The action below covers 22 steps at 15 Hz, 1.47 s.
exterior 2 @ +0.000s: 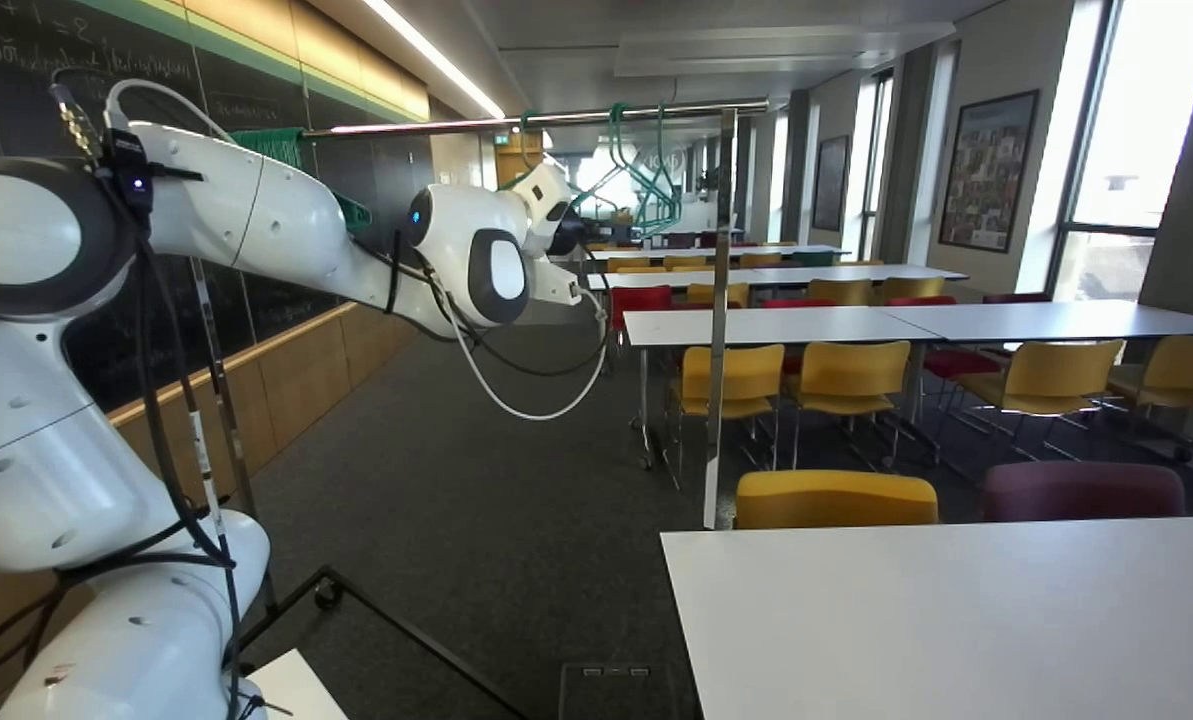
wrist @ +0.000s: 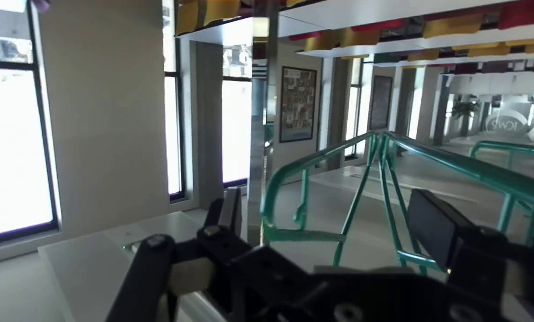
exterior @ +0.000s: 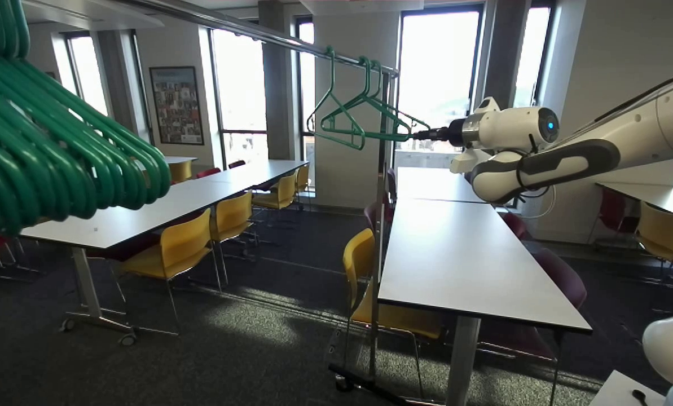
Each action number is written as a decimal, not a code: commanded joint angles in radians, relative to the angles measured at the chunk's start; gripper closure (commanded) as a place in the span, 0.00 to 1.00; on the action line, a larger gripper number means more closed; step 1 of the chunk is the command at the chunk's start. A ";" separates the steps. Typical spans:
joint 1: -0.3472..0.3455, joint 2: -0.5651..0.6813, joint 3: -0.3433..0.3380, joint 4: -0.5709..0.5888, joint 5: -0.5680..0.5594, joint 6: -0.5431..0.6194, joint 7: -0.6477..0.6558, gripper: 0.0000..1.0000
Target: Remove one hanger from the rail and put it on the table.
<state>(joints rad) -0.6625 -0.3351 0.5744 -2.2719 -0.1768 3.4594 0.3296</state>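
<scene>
A small group of green hangers [exterior: 364, 98] hangs by hooks near the end of the rail [exterior: 280, 39]. The group shows in an exterior view [exterior 2: 668, 208] below the rail [exterior 2: 576, 117]. My gripper [exterior: 418, 135] is level with the lower corner of these hangers, beside the rail's end. In the wrist view, which stands upside down, my gripper [wrist: 327, 201] is open, its fingers wide apart. The corner of one hanger [wrist: 311, 235] shows between the fingers; I cannot tell whether they touch. The white table [exterior: 471, 254] stands below, and also shows in an exterior view [exterior 2: 946, 620].
A dense bunch of green hangers [exterior: 71, 146] hangs at the rail's far end. The rack's upright [exterior: 378, 242] stands close to the gripper and the table's edge. A yellow chair [exterior: 360, 254] stands beside it. Another white table [exterior: 212, 189] has several yellow chairs.
</scene>
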 commanded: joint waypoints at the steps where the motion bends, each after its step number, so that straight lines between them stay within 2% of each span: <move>1: 0.129 0.143 -0.051 0.127 -0.004 0.000 0.081 0.00; 4: 0.204 0.207 -0.093 0.188 -0.031 0.000 0.137 0.00; 5: 0.356 0.236 -0.199 0.198 0.099 -0.005 0.004 0.00; 6: 0.405 0.243 -0.242 0.207 0.122 -0.004 -0.002 0.00; 7: 0.335 0.242 -0.196 0.218 0.020 0.000 0.120 0.00; 8: 0.374 0.248 -0.227 0.223 0.021 0.000 0.123 0.00; 13: 0.422 0.226 -0.257 0.171 -0.020 0.000 0.238 0.00; 18: 0.424 0.189 -0.267 0.121 -0.024 -0.004 0.250 0.00; 22: 0.415 0.165 -0.282 0.128 -0.016 0.000 0.231 0.00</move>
<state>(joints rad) -0.2492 -0.1150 0.3199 -2.1247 -0.1759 3.4592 0.5435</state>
